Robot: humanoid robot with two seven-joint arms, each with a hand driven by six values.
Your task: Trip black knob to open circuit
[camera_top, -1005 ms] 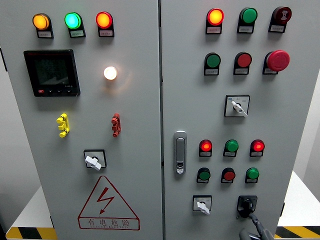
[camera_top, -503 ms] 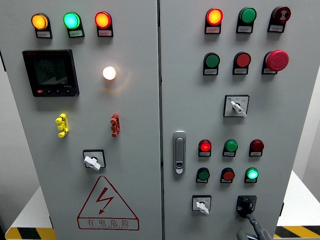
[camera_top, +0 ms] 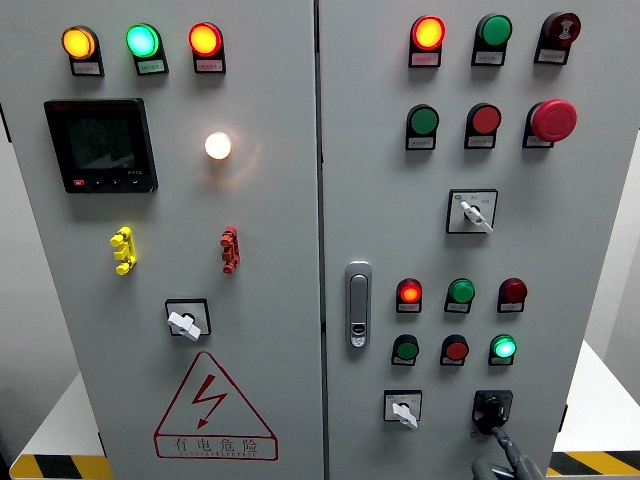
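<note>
- We're looking straight at a grey control cabinet (camera_top: 270, 330), and the black knob (camera_top: 491, 410) is sitting at the bottom right of its right door, just right of a white selector switch (camera_top: 403, 409).
- Our right hand (camera_top: 508, 460) is poking up from the bottom edge, one grey finger (camera_top: 502, 440) touching the knob's lower edge. Most of the hand is cut off, so we can't tell if it's gripping.
- A red lamp (camera_top: 409, 292) and a green lamp (camera_top: 503, 347) are glowing above the knob.
</note>
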